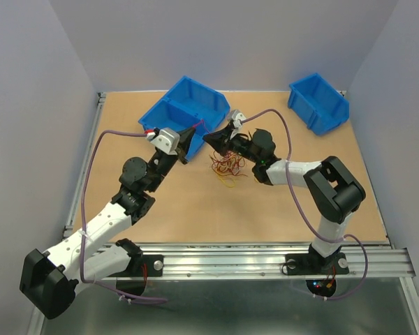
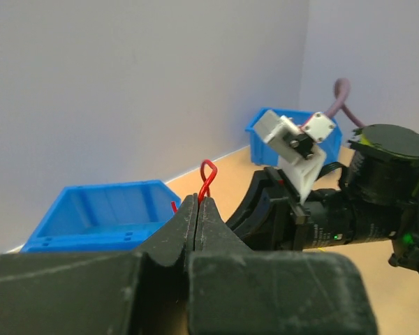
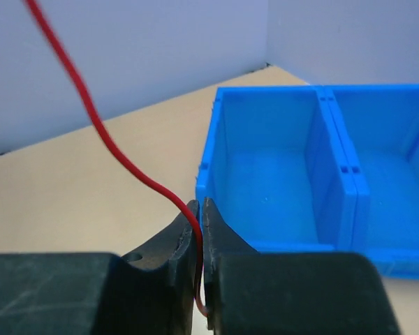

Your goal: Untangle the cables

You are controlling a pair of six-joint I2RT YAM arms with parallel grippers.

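**Pinching red cable in both grippers**

Top view: the left gripper (image 1: pixel 195 131) and right gripper (image 1: pixel 209 137) meet tip to tip beside a blue bin (image 1: pixel 174 105). The cables (image 1: pixel 227 167) sit bunched mid-desk (image 1: pixel 160 209), just below the right gripper.

Left wrist: jaws together on a red loop (image 2: pixel 208 163).

Right wrist: jaws clamped on a red cable (image 3: pixel 94 120), with the bin behind.

My left arm (image 1: pixel 101 227) and right arm (image 1: pixel 293 169): white link shells, black joints. Purple cords (image 1: pixel 289 136) trailing along both. White camera bracket (image 2: pixel 300 171) at my right wrist. My left gripper (image 2: pixel 197 202): matte black, scuffed. Green indicator light (image 2: pixel 405 239).
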